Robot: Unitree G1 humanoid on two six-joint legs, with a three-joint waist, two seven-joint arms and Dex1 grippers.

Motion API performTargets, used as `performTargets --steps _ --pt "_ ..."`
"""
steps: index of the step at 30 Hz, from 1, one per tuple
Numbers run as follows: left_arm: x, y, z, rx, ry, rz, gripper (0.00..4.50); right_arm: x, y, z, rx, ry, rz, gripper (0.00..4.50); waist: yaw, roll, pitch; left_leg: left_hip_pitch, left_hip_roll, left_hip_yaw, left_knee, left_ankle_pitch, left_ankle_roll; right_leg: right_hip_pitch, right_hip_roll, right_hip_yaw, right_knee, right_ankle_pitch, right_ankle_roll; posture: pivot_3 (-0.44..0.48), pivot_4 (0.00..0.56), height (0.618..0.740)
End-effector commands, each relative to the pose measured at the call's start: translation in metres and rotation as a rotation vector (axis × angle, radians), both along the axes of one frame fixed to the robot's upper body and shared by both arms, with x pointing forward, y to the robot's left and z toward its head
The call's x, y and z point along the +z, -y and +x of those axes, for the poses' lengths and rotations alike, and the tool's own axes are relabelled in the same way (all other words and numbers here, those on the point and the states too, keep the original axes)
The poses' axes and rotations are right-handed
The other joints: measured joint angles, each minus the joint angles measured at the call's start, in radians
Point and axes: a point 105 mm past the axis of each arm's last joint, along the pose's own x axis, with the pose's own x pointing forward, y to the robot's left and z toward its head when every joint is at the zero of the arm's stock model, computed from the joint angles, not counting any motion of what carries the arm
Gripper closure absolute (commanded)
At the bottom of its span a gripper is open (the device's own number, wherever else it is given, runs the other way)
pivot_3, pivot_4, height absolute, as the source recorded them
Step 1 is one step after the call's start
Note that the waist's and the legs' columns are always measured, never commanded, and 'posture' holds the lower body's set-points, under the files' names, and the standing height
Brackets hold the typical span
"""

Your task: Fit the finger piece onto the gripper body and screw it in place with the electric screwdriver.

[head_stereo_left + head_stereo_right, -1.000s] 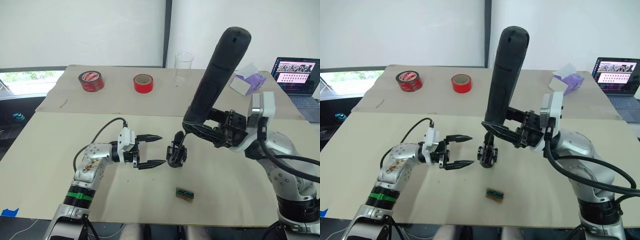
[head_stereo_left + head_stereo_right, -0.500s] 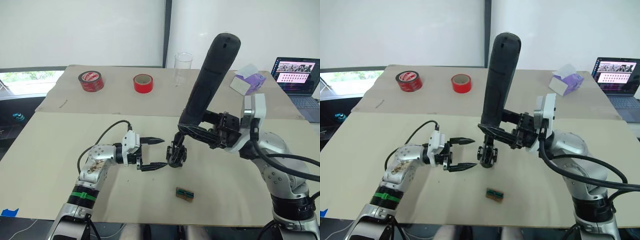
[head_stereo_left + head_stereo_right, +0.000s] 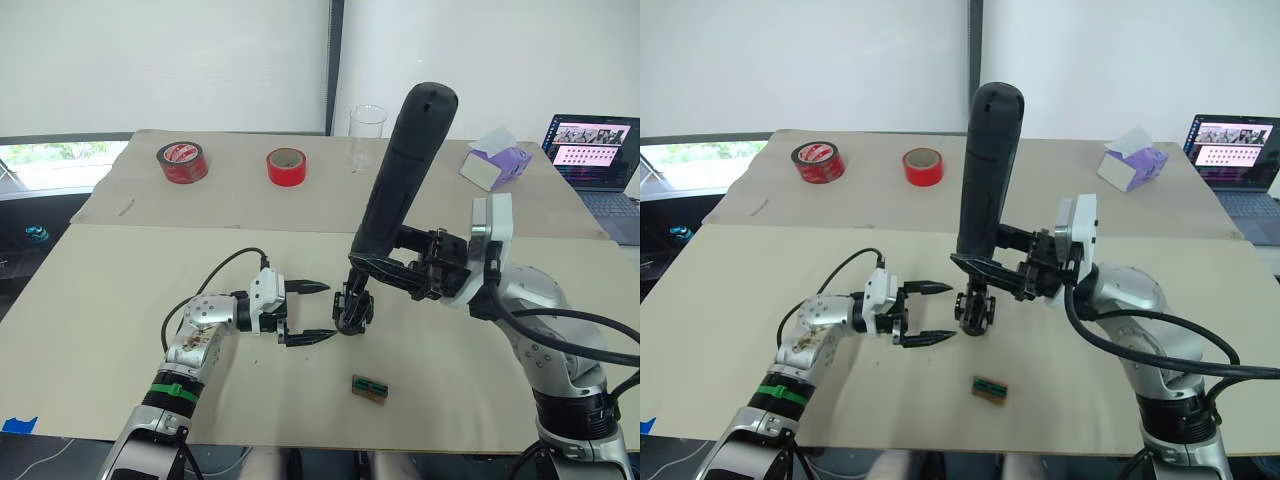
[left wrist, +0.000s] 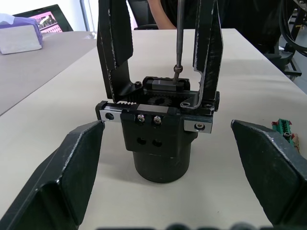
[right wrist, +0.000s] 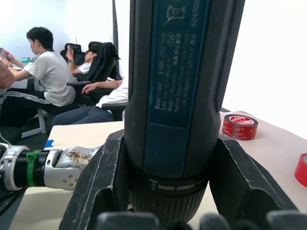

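The gripper body point(image 3: 353, 308) stands upright on the table, and two black fingers point(image 4: 115, 43) rise from its top. Which of them is the finger piece I cannot tell. My left gripper point(image 3: 328, 311) is open, its fingertips just short of the body. My right gripper point(image 3: 372, 264) is shut on the electric screwdriver point(image 3: 400, 180), which stands nearly upright above the body. The screwdriver's thin bit point(image 4: 178, 33) comes down between the two fingers onto a screw on top of the body.
A small green-brown piece point(image 3: 370, 388) lies near the front edge. Two red tape rolls point(image 3: 182, 162) point(image 3: 286, 166), a clear cup point(image 3: 367, 135), a tissue box point(image 3: 495, 165) and a laptop point(image 3: 590, 150) sit at the back. People point(image 5: 43, 72) sit beyond the table.
My left gripper has moved down a little, just short of the gripper body. The screwdriver in my right gripper has shifted left and stands more upright.
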Motion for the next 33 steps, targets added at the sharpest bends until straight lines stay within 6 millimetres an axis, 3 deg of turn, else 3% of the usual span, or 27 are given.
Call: performTargets --steps 1,33 --pt "0.006 0.003 0.001 -0.011 0.040 -0.003 0.00 0.016 -0.002 -0.005 0.023 0.077 0.022 2.59 0.000 0.000 0.000 0.000 0.000 0.000 0.000 0.000 0.000 0.000 0.000 0.000 0.000 0.000 0.000 0.000 0.150 0.740" --pt "0.006 0.020 0.003 -0.016 0.038 0.013 0.00 0.009 -0.003 -0.006 0.025 0.050 -0.003 2.59 0.000 0.000 0.000 0.000 0.000 0.000 0.000 0.000 0.000 0.000 0.000 0.000 0.000 0.000 0.000 0.000 0.150 0.740"
